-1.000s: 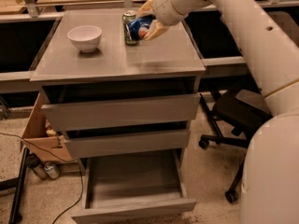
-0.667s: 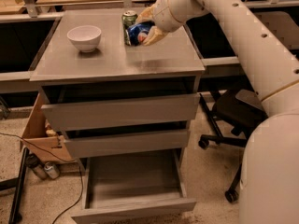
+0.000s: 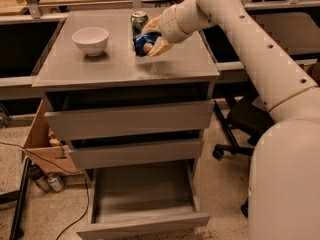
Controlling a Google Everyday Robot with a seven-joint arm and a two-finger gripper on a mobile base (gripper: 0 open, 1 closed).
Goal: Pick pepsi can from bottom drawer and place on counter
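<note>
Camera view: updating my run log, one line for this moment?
gripper: holds small blue pepsi can | where: over flat grey counter | grey bottom drawer: open

Warm, rather dim light falls from above, giving the counter [image 3: 115, 71] a dull sheen, and the white bowl [image 3: 90, 40] lays a soft shadow on the grey top around its foot. The gripper [image 3: 152, 36], clasped round the pepsi can [image 3: 143, 44] over the far middle of the counter, leaves a faint, dark shadow beneath it. The gaps above the upper drawers lie in deep shade, and the open bottom drawer [image 3: 145, 194] is evenly, softly lit.
</note>
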